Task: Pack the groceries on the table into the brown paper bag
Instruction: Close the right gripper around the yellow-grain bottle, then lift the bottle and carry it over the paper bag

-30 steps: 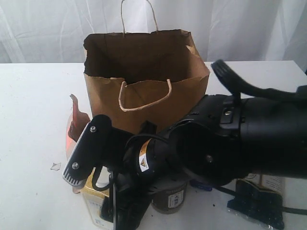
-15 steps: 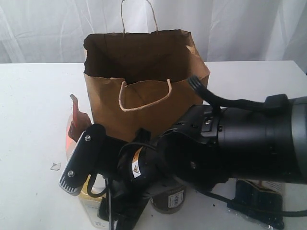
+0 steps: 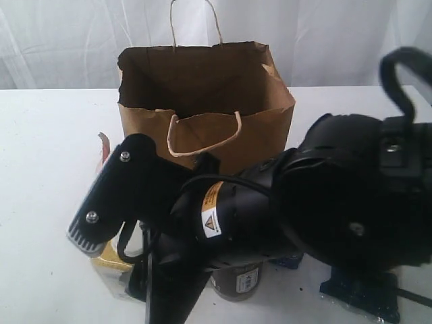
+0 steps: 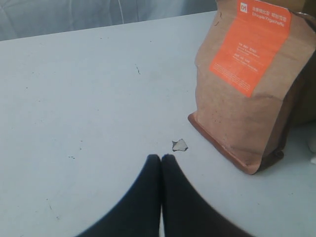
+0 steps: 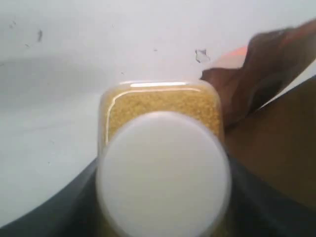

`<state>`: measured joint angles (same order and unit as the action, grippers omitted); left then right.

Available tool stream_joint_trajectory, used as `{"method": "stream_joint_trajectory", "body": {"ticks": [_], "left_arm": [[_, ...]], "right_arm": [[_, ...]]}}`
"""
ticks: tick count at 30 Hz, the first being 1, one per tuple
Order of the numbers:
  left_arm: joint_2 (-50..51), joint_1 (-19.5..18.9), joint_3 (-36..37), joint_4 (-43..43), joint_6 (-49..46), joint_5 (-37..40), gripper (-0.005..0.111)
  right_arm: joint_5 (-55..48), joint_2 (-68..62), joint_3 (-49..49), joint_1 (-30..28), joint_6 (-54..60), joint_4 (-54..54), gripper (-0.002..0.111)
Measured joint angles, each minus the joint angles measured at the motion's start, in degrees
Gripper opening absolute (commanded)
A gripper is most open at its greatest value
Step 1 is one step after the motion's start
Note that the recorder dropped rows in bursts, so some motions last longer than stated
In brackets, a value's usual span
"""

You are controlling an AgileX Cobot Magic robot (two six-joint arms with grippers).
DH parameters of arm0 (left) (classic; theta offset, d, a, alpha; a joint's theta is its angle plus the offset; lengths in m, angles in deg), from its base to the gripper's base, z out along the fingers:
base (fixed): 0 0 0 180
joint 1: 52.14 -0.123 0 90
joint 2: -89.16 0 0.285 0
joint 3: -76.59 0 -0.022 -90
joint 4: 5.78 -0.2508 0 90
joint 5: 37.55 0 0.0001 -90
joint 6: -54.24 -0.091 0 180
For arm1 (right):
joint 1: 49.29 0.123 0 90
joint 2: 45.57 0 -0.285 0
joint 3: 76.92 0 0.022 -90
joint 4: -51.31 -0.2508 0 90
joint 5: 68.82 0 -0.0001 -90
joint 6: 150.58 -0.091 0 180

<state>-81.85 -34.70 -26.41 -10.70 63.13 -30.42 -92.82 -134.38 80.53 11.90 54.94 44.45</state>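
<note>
– Bottle status: where is the white-capped yellow-grain bottle (image 5: 163, 168)?
– By the desk's (image 3: 47, 169) near edge, in front of the brown paper bag (image 3: 202, 128). The right hand (image 5: 165, 210) grasps its sides below the cap. It looks rigid, smooth and probably grain-heavy, so a firm body hold suits. The left hand (image 4: 161, 160) is clenched empty beside the brown pouch (image 4: 247, 89)

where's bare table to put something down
Bare: white tabletop on the exterior view's left, beside the tall brown paper bag and orange-labelled brown pouch; also the strip right of the bag. Crowded: in front of the bag, where the right claw straddles the white-capped yellow-grain bottle.
</note>
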Motion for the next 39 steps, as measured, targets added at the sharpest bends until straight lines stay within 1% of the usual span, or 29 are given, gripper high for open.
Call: {"method": "stream_joint_trajectory", "body": {"ticks": [6, 13, 18, 22, 26, 32, 35, 39], "left_arm": [[0.00, 0.00, 0.00, 0.00, 0.00, 0.00, 0.001], [0.00, 0.00, 0.00, 0.00, 0.00, 0.00, 0.001], [0.00, 0.00, 0.00, 0.00, 0.00, 0.00, 0.001], [0.00, 0.00, 0.00, 0.00, 0.00, 0.00, 0.001], [0.00, 0.00, 0.00, 0.00, 0.00, 0.00, 0.001], [0.00, 0.00, 0.00, 0.00, 0.00, 0.00, 0.001], [0.00, 0.00, 0.00, 0.00, 0.00, 0.00, 0.001], [0.00, 0.00, 0.00, 0.00, 0.00, 0.00, 0.001]], "right_arm": [[-3.28, 4.55, 0.59, 4.16, 0.00, -0.12, 0.000], [-5.61, 5.47, 6.73, 8.78, -0.08, 0.73, 0.000], [-5.82, 5.47, 13.43, 10.59, -0.36, 6.23, 0.000], [-5.87, 5.47, 19.56, 10.79, -4.60, 16.16, 0.000], [-8.20, 5.47, 25.04, 10.79, -12.13, 28.16, 0.000], [-13.60, 5.62, 30.34, 10.66, -18.01, 38.05, 0.000], [-17.26, 5.62, 31.18, 8.38, -20.86, 41.01, 0.000], [-19.91, 5.62, 31.43, 1.71, -24.09, 43.95, 0.000]]}}
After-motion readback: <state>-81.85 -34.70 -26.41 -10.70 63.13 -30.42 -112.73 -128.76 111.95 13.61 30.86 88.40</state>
